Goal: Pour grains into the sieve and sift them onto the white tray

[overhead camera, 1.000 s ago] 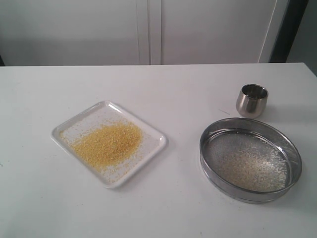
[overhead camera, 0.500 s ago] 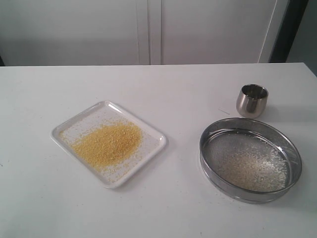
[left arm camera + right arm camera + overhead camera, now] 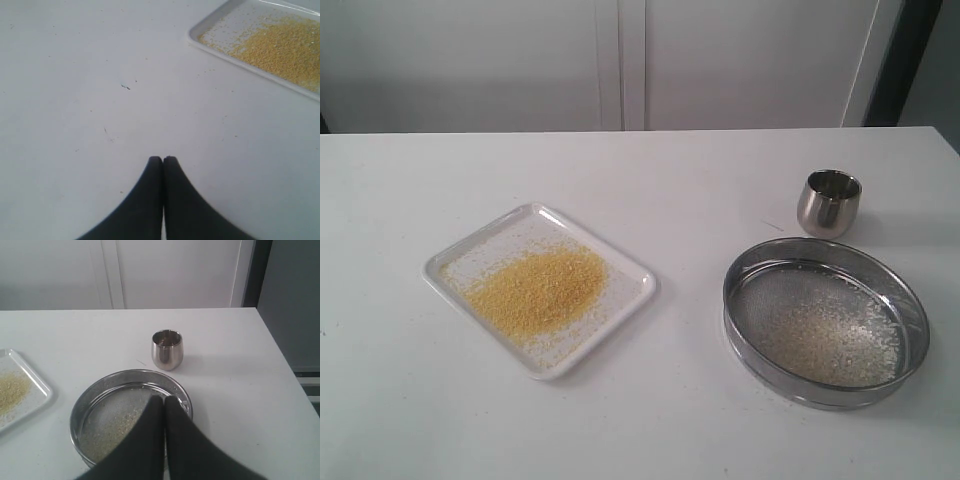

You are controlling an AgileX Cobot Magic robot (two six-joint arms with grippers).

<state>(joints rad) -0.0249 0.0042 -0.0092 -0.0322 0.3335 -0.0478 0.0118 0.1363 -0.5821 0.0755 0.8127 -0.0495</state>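
The white tray [image 3: 638, 300] lies left of the table's middle with a heap of yellow grains [image 3: 538, 288] on it; the left wrist view shows its corner [image 3: 215, 22] and grains [image 3: 285, 50]. The sieve [image 3: 825, 250] rests on the table at the right, with pale coarse bits [image 3: 825, 345] on its mesh; its rim [image 3: 85, 395] also shows in the right wrist view. No arm appears in the exterior view. My left gripper [image 3: 163, 159] is shut and empty above bare table beside the tray. My right gripper [image 3: 164, 398] is shut and empty high in front of the sieve.
A small steel cup [image 3: 828, 202] stands upright behind the sieve, also seen as the cup [image 3: 167, 349] in the right wrist view. The table's right edge [image 3: 280, 360] runs close to the cup and sieve. White cabinet doors [image 3: 620, 60] stand behind the table.
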